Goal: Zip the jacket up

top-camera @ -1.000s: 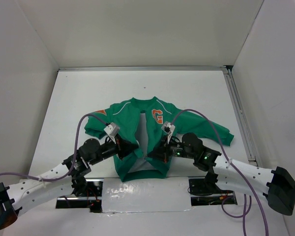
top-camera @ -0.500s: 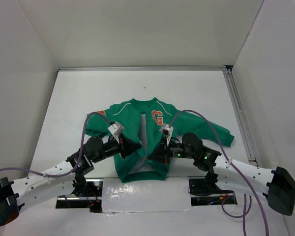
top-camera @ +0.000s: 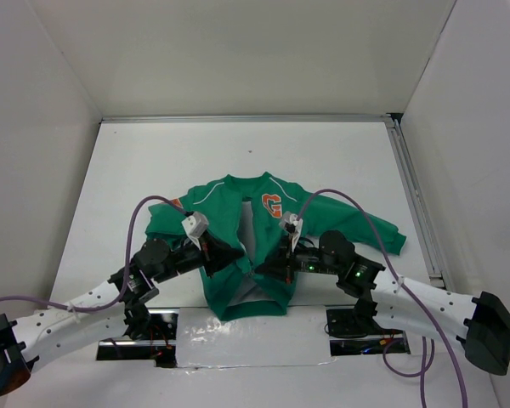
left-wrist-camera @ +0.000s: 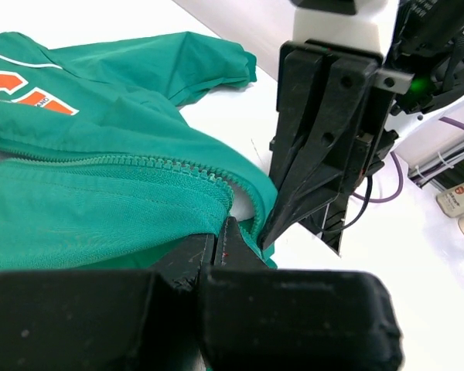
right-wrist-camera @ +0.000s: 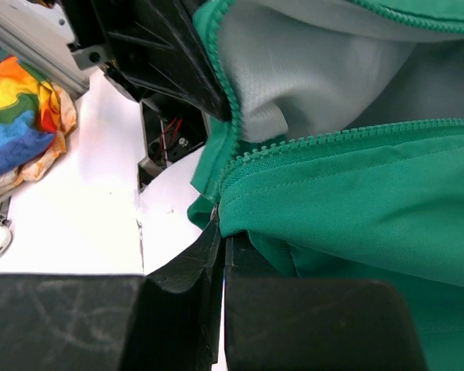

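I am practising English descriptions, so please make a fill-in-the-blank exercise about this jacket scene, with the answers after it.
1. The jacket has an outer fabric that is ___ in colour.
2. The orange letter on its chest is ___.
3. The left gripper and the right gripper are both shut on the ___.
Answers: green; G; jacket.
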